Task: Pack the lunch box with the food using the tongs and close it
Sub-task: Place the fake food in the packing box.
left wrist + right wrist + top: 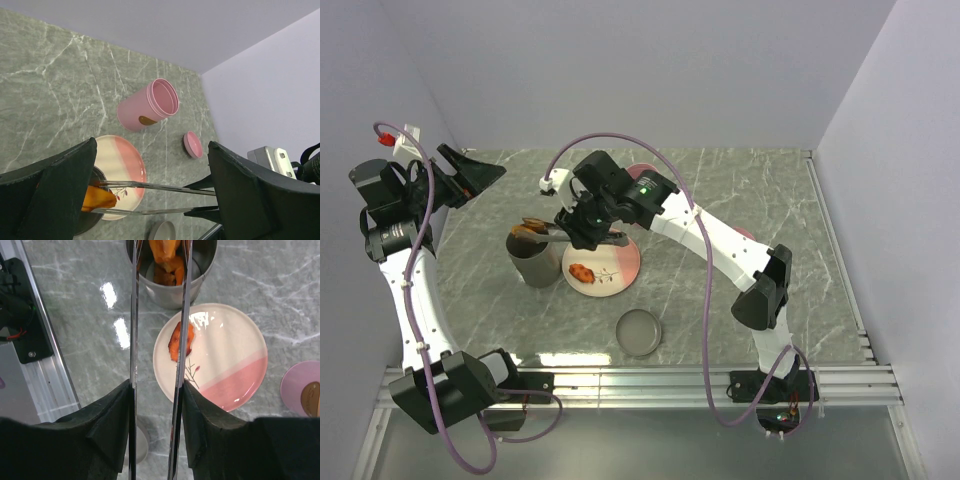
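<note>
The right gripper [157, 386] has its jaws pinched on the tongs [134, 315], whose tips hang over the steel lunch box [172, 299], where orange chunks already sit. One orange-brown chunk [180, 341] lies on the left part of the plate [235, 360], just right of the box. It looks soft, light and glossy, so probably slippery: squeeze it gently across its narrow middle. The left gripper [151, 150] hovers with jaws wide apart.

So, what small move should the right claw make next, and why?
Probably ease the right claw a little wider, so the tongs spread and drop the held chunk into the metal container. Their tips stand over its open mouth, and another chunk waits on the plate.
</note>
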Robot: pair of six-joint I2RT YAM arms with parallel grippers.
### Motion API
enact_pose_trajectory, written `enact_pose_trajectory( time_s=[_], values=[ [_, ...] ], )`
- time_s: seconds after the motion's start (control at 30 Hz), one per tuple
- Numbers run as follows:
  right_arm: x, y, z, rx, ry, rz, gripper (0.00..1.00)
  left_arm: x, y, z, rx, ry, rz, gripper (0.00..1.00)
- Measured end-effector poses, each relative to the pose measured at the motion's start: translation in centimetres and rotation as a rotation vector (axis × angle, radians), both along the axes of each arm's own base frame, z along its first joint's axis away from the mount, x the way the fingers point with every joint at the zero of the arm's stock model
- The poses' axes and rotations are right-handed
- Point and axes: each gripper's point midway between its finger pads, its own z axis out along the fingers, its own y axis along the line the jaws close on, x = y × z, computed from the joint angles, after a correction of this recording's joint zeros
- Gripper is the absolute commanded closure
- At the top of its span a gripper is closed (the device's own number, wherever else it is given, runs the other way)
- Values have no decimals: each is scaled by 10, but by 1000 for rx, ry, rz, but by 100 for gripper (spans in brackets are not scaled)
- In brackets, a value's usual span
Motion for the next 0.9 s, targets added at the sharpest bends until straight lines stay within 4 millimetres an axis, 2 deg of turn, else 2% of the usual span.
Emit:
enact_pose_trajectory(
  time_s=[0.27, 0.4, 0.5, 0.7, 0.8, 0.9],
  values=[
    [3, 2, 8, 17, -16, -8, 47, 0, 0, 0, 0, 0, 1, 1],
    [4, -7, 12, 20, -27, -19, 46, 0, 1, 0, 2, 0, 1, 1],
    [-1, -32, 11, 11, -7, -35, 46, 0, 1, 1, 3, 0, 2, 1],
    [-3, -107, 5, -12, -1, -116, 44, 2, 2, 8, 10, -15, 1, 1],
    [-14, -124, -8, -37, 3, -116, 44, 2, 2, 9, 10, -16, 1, 1],
    [-22, -129, -30, -72, 28, -106, 44, 2, 2, 9, 10, -16, 2, 1]
  ],
)
